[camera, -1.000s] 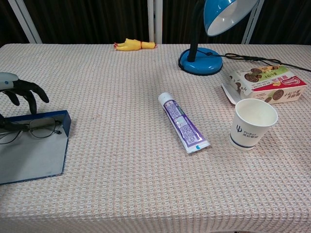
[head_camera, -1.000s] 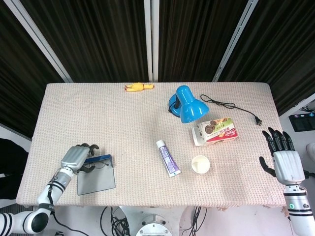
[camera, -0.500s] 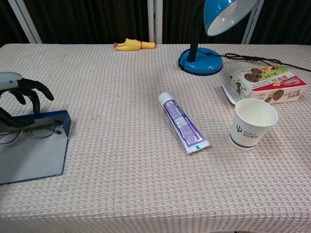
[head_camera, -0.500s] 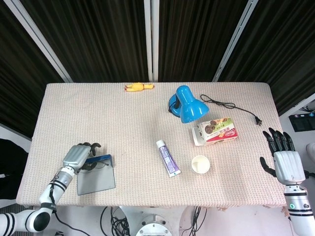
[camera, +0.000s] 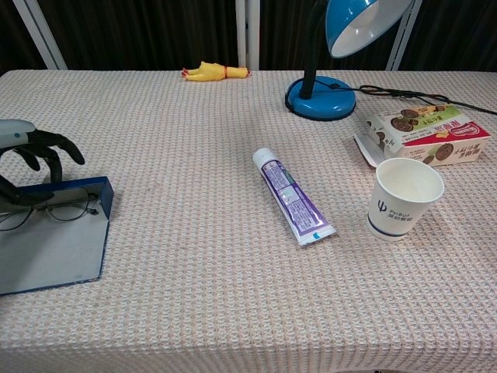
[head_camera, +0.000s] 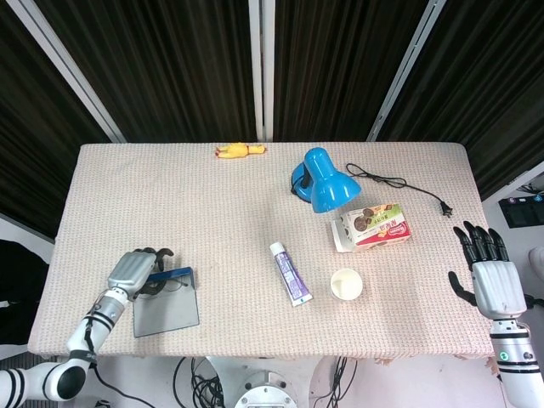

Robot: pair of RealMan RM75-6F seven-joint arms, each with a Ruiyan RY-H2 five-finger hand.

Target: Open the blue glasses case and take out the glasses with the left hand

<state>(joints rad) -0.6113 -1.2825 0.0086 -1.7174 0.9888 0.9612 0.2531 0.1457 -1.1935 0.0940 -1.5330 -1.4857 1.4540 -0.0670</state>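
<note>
My left hand (head_camera: 133,272) sits at the near-left part of the desk (head_camera: 170,195), curled over the back edge of the blue glasses case (head_camera: 167,303). Case is open, lid lying flat toward me, grey lining up. The glasses (camera: 54,207) lie in the tray half against its blue wall. In the chest view the dark fingers (camera: 48,154) arch down behind the case's blue back wall, thumb low by the left lens; I cannot tell whether they actually pinch the frame or only hover on it.

My right hand (head_camera: 487,274) is off the desk's right edge, well apart from everything, palm-back up, fingers spread, holding nothing.

Other stuff: toothpaste tube (head_camera: 290,273) mid-desk, lying flat. Paper cup (head_camera: 346,284) upright just right of it. Snack box (head_camera: 371,225) behind the cup, lying on its side. Blue desk lamp (head_camera: 322,180) behind the box, shade tipped forward; its black cord (head_camera: 399,185) trails right, plug resting near the right edge. Yellow toy (head_camera: 239,150) at the far edge, lying flat.
</note>
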